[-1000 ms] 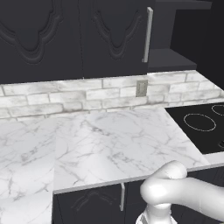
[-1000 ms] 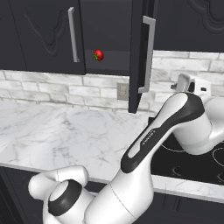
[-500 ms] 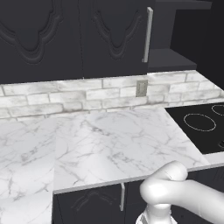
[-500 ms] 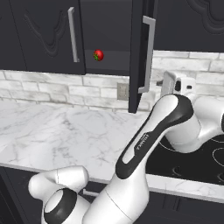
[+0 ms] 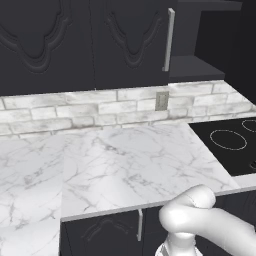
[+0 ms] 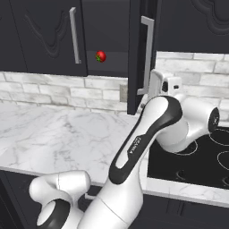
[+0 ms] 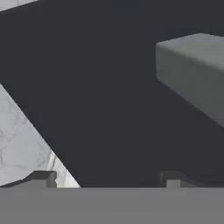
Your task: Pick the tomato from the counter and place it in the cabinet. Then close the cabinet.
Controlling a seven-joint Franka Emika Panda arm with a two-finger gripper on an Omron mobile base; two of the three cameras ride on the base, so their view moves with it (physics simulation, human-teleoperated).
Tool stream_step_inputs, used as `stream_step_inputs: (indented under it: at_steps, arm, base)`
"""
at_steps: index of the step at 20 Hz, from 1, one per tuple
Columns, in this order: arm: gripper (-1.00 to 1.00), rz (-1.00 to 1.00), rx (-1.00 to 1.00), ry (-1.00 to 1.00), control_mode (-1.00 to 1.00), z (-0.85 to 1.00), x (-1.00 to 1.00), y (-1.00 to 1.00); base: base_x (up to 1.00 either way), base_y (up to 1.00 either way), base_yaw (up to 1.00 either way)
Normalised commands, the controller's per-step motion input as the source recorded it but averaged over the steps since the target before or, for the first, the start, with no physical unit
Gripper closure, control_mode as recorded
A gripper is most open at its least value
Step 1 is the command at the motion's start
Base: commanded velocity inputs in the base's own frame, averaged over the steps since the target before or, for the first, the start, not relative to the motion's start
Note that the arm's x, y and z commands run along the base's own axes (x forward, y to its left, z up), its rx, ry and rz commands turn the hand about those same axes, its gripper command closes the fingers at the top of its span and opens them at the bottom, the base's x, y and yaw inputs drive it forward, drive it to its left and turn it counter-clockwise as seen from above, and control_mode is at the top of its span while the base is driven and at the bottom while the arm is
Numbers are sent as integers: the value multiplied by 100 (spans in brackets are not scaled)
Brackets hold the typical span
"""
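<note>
White marble counter (image 6: 58, 134) runs below the black cabinet (image 6: 49, 36), and the tomato (image 6: 100, 56) sits on its dark shelf between the doors. Just beside the open door's silver handle (image 6: 146, 56) is the gripper (image 7: 105, 178), fingertips (image 7: 43, 178) apart and holding nothing.

Has swung leftward from over the cooktop (image 6: 192, 161) to just beside the open cabinet (image 6: 112, 36) door's handle (image 6: 146, 56); pincer (image 7: 107, 179) tips still wide apart.
</note>
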Motion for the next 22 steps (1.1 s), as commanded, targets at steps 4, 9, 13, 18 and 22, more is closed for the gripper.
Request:
stream_step_inputs:
  at_steps: [4, 9, 13, 18, 22]
  arm:
    - [-100, 12, 0, -16, -100, 39, -9, 58]
    - [-100, 7, -2, -8, -100, 17, 22, 85]
    - [-100, 0, -20, 4, -100, -30, 100, 100]
    - [-100, 0, -16, 3, -100, -8, 100, 100]
    - [-100, -1, -11, 0, -100, 0, 100, 84]
  base:
    - [0, 0, 0]
    - [0, 0, 0]
    - [0, 0, 0]
    - [0, 0, 0]
    - [0, 0, 0]
